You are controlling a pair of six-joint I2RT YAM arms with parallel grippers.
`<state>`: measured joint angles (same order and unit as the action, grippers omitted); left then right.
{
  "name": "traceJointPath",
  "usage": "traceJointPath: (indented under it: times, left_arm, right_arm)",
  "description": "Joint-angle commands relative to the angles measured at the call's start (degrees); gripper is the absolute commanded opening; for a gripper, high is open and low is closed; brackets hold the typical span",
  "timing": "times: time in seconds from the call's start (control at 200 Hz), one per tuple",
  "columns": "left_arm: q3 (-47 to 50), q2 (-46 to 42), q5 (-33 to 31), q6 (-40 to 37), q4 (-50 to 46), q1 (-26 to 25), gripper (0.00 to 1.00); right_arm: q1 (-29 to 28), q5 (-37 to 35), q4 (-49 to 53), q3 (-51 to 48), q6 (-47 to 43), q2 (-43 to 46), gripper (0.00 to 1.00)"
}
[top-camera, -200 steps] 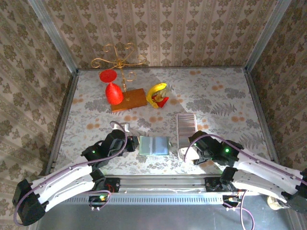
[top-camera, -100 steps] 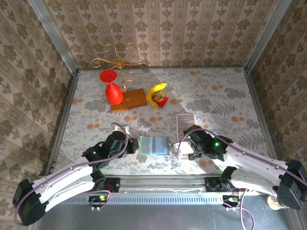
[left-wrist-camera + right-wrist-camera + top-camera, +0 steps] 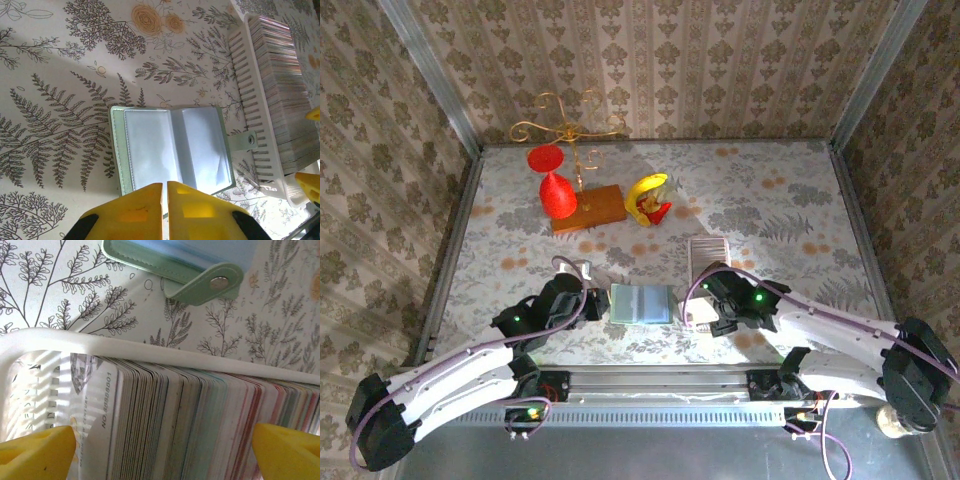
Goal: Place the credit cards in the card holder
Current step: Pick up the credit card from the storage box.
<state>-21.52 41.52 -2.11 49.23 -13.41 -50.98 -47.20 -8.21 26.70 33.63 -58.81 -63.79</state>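
Now | R gripper (image 3: 162, 447) jaws wide, straddling credit cards (image 3: 200, 410) in white rack (image 3: 150, 347) | L gripper (image 3: 164, 192) shut, tips at near edge of open card holder (image 3: 172, 145), holding nothing | next: narrow R, pinch one end card only, lift straight.

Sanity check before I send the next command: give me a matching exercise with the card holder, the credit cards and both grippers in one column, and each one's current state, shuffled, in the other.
Column 1
1. card holder
2. credit cards
3. left gripper
4. right gripper

Column 2
A. jaws wide apart, row of cards between them
B. lying open flat, inside facing up
C. jaws shut, at the card holder's edge
D. standing on edge, packed in a white slotted tray

Pairs: 1-B, 2-D, 3-C, 4-A
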Motion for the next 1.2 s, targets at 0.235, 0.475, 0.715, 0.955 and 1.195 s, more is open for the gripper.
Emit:
traceJointPath:
  times: [0.235, 0.475, 0.715, 0.955, 1.195]
  left_arm:
    - [1.7, -0.5, 0.1, 0.4, 0.9, -0.3, 0.09]
    - [2.5, -0.4, 0.3, 1.2, 1.9, -0.3, 0.09]
    - [2.5, 0.3, 0.5, 1.7, 2.4, -0.3, 0.07]
    - [2.5, 1.6, 0.8, 1.9, 3.2, -0.3, 0.06]
    - [2.4, 2.2, 1.2, 1.8, 4.1, -0.3, 0.05]
  right_arm:
    - [-1.0, -2.1, -3.8, -1.1, -2.7, -1.9, 0.95]
    - [-1.1, -2.2, -1.8, -2.0, -3.7, 1.7, 0.88]
    - [-1.2, -2.0, -0.8, -2.6, -4.0, 4.4, 0.72]
    - [-1.7, -1.4, -0.5, -3.1, -4.2, 5.0, 0.53]
    - [-1.9, -1.4, -0.1, -3.0, -4.4, 5.2, 0.35]
